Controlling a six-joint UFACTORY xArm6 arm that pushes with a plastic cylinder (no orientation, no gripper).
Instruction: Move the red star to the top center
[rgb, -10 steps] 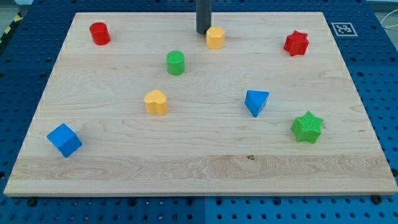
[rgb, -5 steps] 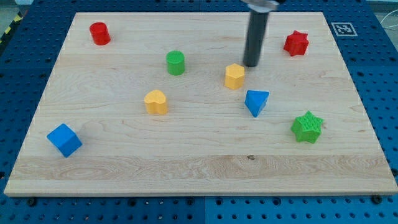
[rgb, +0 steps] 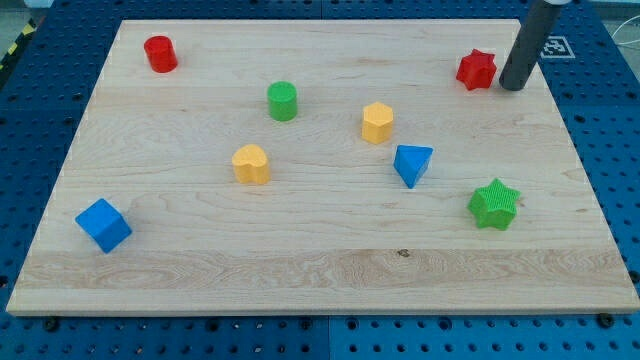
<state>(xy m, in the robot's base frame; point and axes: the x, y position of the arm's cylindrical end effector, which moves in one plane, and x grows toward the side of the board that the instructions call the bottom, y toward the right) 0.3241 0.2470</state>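
The red star (rgb: 477, 69) lies near the board's top right corner. My tip (rgb: 513, 87) stands just to the right of it, a small gap apart, with the dark rod rising to the view's top edge. The wooden board (rgb: 320, 270) fills most of the view.
A yellow hexagon block (rgb: 377, 122) lies near the middle, a blue triangular block (rgb: 412, 164) below and right of it, a green star (rgb: 494, 204) at right. A green cylinder (rgb: 283, 101), yellow heart-like block (rgb: 251, 163), red cylinder (rgb: 160, 53) and blue cube (rgb: 104, 225) lie to the left.
The rod pushed the yellow hexagon from the top centre down to the middle, then left it and moved right to stand beside the red star. The red star has not moved.
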